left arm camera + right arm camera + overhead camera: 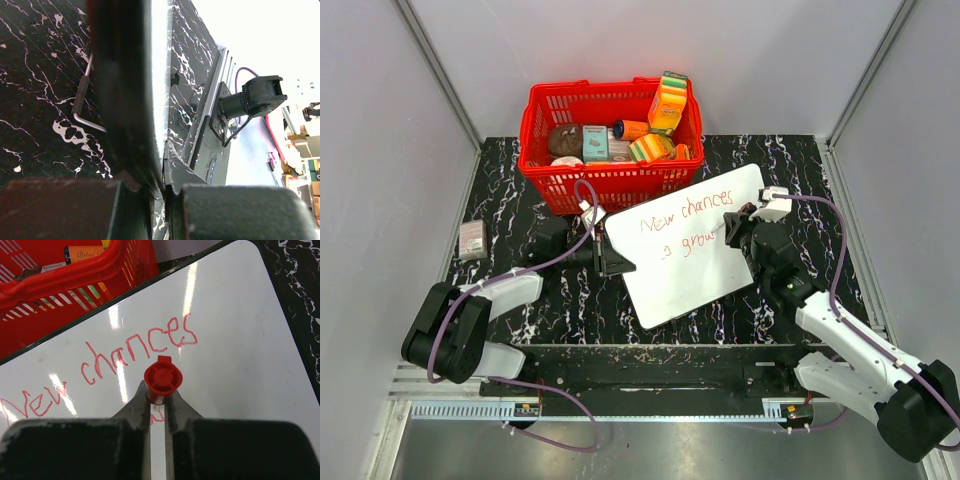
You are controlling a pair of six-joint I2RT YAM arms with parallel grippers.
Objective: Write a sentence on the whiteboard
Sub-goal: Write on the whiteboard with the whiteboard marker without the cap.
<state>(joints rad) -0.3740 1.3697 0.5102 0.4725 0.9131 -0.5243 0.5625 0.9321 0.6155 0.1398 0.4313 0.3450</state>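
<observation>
The whiteboard (720,270) lies askew in the middle of the bench (800,170), with the sentence (678,222) in red on its far half. The right wrist view shows the right fingers (137,407) clamped on a red marker (162,379). The left fingers (120,100) clamp the board's left edge. A red basket (620,185) crowds its far-left corner, and bare bench flanks its right.

Red basket (570,180) stands just behind the whiteboard (690,280); tabletop (800,170) to the right lies open.
</observation>
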